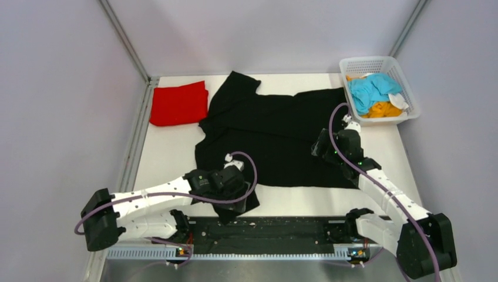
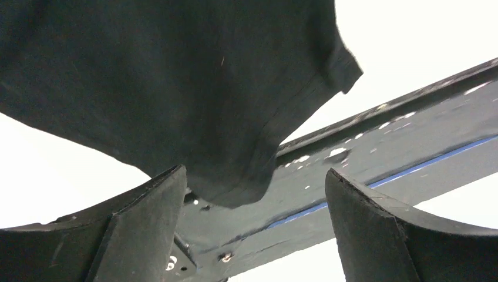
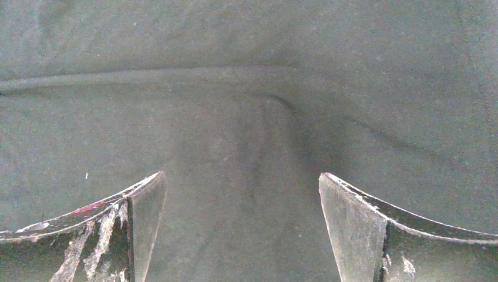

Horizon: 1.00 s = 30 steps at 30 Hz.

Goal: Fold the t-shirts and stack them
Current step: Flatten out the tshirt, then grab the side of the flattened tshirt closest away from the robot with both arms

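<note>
1. Find black t-shirt [image 1: 276, 135] spread flat on white table [image 1: 170, 158], sleeves at its left end, hem at its right end.
2. See red t-shirt [image 1: 178, 104] folded into a rectangle, just beside black t-shirt's far sleeve.
3. See white mesh basket [image 1: 413, 101] just past the far corner of black t-shirt's hem; holds light blue t-shirt [image 1: 371, 90] and orange t-shirt [image 1: 380, 110], both bunched.
4. Locate left gripper [image 1: 234, 204] at black t-shirt's near sleeve. Read jaws spread wide, nothing pinched; wrist view shows sleeve corner drooping toward the gap, dark rail [image 2: 411, 135] behind it.
5. Locate right gripper [image 1: 322, 145] over black t-shirt's hem half. Read jaws spread wide, holding nothing; wrist view shows only creased black cloth beneath.
</note>
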Each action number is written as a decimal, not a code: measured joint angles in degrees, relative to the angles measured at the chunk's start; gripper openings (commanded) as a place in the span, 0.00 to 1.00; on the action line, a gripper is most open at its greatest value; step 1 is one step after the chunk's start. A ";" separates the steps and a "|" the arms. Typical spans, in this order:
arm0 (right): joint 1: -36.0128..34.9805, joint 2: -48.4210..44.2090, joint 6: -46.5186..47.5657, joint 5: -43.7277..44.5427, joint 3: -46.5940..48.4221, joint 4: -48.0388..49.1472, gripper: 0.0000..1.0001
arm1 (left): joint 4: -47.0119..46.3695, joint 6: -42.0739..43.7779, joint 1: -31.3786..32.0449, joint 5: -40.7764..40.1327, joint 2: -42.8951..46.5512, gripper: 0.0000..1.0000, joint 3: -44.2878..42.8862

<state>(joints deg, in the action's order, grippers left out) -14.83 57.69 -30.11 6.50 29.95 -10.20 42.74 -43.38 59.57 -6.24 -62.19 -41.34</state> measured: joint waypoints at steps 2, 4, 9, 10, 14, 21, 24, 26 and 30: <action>0.00 -0.42 0.00 0.44 0.00 -0.57 0.99 | 0.61 -1.49 2.10 1.51 -0.22 0.89 3.21; 0.02 -1.03 0.00 1.14 0.00 -1.33 0.99 | 0.87 -3.10 3.06 2.34 -1.09 0.86 5.44; 0.00 -3.21 -0.02 2.97 0.00 -2.49 0.99 | -2.21 -6.71 3.43 2.60 -4.09 0.63 8.94; 0.00 -3.85 -0.13 3.48 -0.02 -2.64 0.99 | -2.60 -7.17 3.45 2.38 -4.76 0.57 9.05; 0.00 -6.10 -1.55 6.05 -0.35 -4.00 0.99 | -3.43 -8.44 3.43 1.03 -6.01 0.03 8.74; 0.00 -11.19 -5.16 12.48 -1.11 -10.10 0.99 | -6.97 -9.01 3.56 -1.73 -8.26 0.00 7.69; 0.00 -16.09 -7.93 15.80 -1.14 -14.73 0.99 | -9.31 -7.50 3.54 -2.64 -8.22 0.00 7.69; 0.00 -21.42 -10.62 18.23 -1.40 -18.47 0.99 | -10.71 -6.36 3.54 -3.10 -7.91 0.00 7.69; 0.02 -28.85 -16.83 20.17 -2.32 -25.22 0.99 | -12.83 -4.61 3.54 -3.87 -5.92 0.00 7.69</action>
<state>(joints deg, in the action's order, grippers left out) -14.81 28.84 -46.94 26.68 27.64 -35.42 29.91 -47.99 63.11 -10.11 -68.12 -33.65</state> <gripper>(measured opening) 0.988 0.035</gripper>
